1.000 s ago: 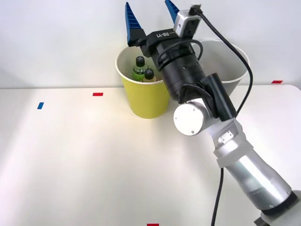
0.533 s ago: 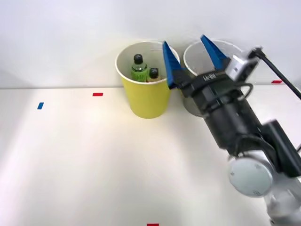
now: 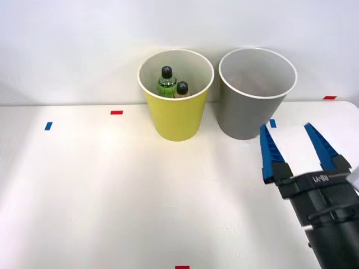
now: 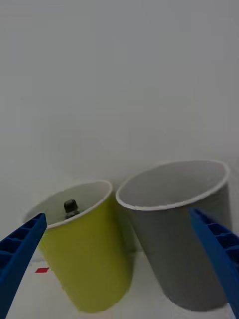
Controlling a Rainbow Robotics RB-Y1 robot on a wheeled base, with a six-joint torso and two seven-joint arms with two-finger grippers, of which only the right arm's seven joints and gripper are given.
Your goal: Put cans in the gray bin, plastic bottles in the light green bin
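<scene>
The right arm comes in low at the near right corner of the front view. Its black wrist points away from the robot, toward the far wall. The tool (image 3: 299,150) is spread wide and holds nothing. Its two blue ribbed fingers (image 3: 270,151) stick up and forward, one on each side, over the white surface (image 3: 101,190). They are near the gray bin (image 3: 255,109) but do not touch it.

The surface is white and flat. Small red and blue tape marks (image 3: 116,112) sit on it. The two bins stand side by side at the far edge, just beside each other, both upright. The green bin (image 3: 175,115) is on the left and the gray bin is on the right.

The bottles (image 3: 166,83) stand inside the green bin. One is bright green with a black cap. The other one sits to its right with a black cap too, mostly hidden by the rim. In the wrist view, one black cap (image 4: 70,206) peeks over the green bin's rim.

Behind the bins is a plain white wall (image 3: 84,45).
</scene>
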